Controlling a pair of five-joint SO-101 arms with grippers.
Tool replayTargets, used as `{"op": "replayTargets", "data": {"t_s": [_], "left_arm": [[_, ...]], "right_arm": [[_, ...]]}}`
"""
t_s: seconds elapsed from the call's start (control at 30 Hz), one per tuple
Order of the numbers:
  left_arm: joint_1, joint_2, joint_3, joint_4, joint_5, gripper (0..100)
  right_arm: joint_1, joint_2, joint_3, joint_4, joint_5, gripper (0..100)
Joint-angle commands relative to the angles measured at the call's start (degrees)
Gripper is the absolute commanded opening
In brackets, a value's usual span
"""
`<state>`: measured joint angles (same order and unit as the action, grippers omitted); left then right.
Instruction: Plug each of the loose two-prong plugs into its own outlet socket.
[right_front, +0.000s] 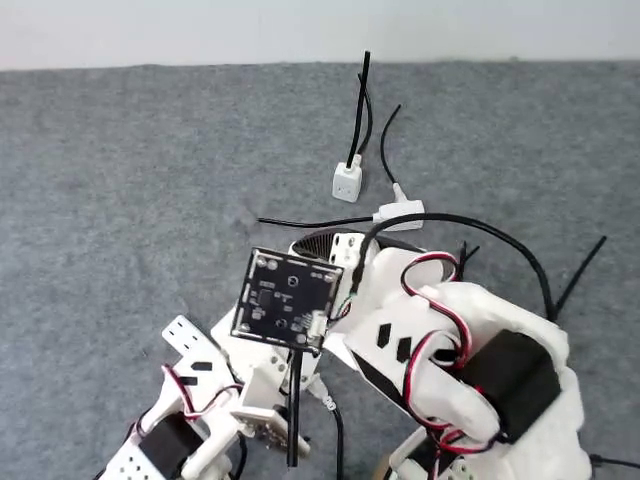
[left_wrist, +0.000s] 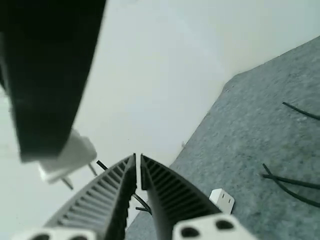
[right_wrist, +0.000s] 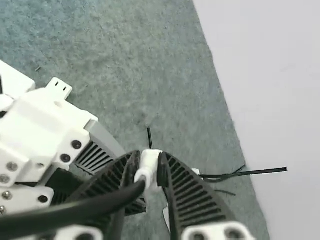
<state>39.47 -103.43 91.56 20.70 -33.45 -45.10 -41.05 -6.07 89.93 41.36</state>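
My right gripper (right_wrist: 148, 156) is shut on a white two-prong plug (right_wrist: 149, 166) with a black cable trailing back from it. In the left wrist view that plug (left_wrist: 67, 159) hangs in the air with its prongs free, just beside my left gripper (left_wrist: 138, 160), which is shut with nothing between its fingers. A white outlet socket (right_front: 347, 182) on a black cable sits on the grey carpet beyond both arms, and it also shows as a small cube (left_wrist: 221, 199). A second white socket, with a plug (right_front: 400, 213) in it, lies on the carpet next to the first.
The left arm's white body (right_wrist: 45, 135) is close beside my right gripper. The camera board (right_front: 288, 297) and the bulky white arm (right_front: 470, 370) cover the gripper area from above. Loose black cables (right_front: 575, 270) lie at the right, and the carpet ends at a pale wall (right_front: 200, 30).
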Motion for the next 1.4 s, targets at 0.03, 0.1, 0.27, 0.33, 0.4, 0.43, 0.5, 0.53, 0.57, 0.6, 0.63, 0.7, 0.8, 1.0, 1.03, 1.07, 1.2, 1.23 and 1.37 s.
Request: {"op": "replayTargets", "data": {"t_s": [0.03, 0.1, 0.27, 0.33, 0.4, 0.43, 0.5, 0.53, 0.57, 0.6, 0.63, 0.7, 0.8, 1.0, 1.03, 1.07, 1.2, 1.23, 1.37], "left_arm": [[0.4, -1.1, -4.2, 0.3, 0.6, 1], [0.3, -1.1, -5.1, 0.4, 0.6, 1], [0.0, -1.0, -5.1, 0.4, 0.6, 1], [-0.1, -1.0, -4.5, 0.3, 0.5, 1], [-1.9, -1.0, -4.4, 0.0, 0.5, 1], [-2.8, -1.0, -4.4, -0.1, 0.5, 1], [-4.7, -1.0, -4.4, -1.3, 0.7, 1], [-5.5, -1.0, -4.4, -1.9, 0.8, 1], [-5.8, -1.0, -4.4, -2.2, 0.9, 1], [-5.9, -1.0, -4.4, -2.2, 0.9, 1], [-5.9, -1.0, -4.3, -2.1, 0.9, 1], [-6.1, -1.0, -4.0, -2.1, 0.9, 1], [-6.2, -1.0, -3.7, -2.1, 0.9, 1], [-6.2, -1.0, -3.6, -2.1, 0.9, 1], [-6.2, -1.0, -3.6, -2.1, 0.9, 1], [-6.2, -1.0, -3.6, -2.0, 0.9, 1], [-6.2, -1.0, -3.6, -2.0, 0.9, 1], [-6.2, -1.0, -3.6, -2.0, 0.9, 1], [-6.1, -1.0, -2.3, -2.0, 0.9, 1]], "right_arm": [[0.1, -0.3, -0.1, -0.4, 1.1, 0.9], [0.1, -0.3, 0.2, -0.3, 1.1, 0.9], [0.1, -0.8, 1.1, 0.0, 0.8, 0.9], [0.1, -0.8, 1.1, 0.6, 0.7, 0.9], [0.1, -0.9, 1.1, 1.5, 0.7, 0.9], [0.0, -0.9, 1.1, 2.0, 0.7, 0.9], [0.0, -0.9, 1.1, 2.6, 0.7, 0.9], [0.0, -0.9, 1.1, 2.9, 0.7, 0.9], [0.0, -0.9, 1.1, 2.9, 0.7, 0.9], [0.0, -1.0, 1.0, 3.4, 0.7, 0.9], [0.0, -1.0, 0.9, 3.9, 0.7, 0.9], [0.0, -1.2, 0.9, 4.6, 0.7, 0.9], [0.0, -3.0, 1.1, 5.2, 0.6, 0.9], [0.0, -6.4, 1.2, 5.4, -1.7, 0.9], [0.0, -6.5, 1.3, 5.4, -1.7, 0.9], [0.0, -6.5, 1.6, 5.4, -1.8, 0.9], [0.0, -7.0, 4.6, 4.7, -1.8, 0.9], [0.1, -7.0, 5.1, 4.7, -1.8, 0.9], [0.1, -7.0, 5.7, 4.7, -1.8, 0.9]]}}
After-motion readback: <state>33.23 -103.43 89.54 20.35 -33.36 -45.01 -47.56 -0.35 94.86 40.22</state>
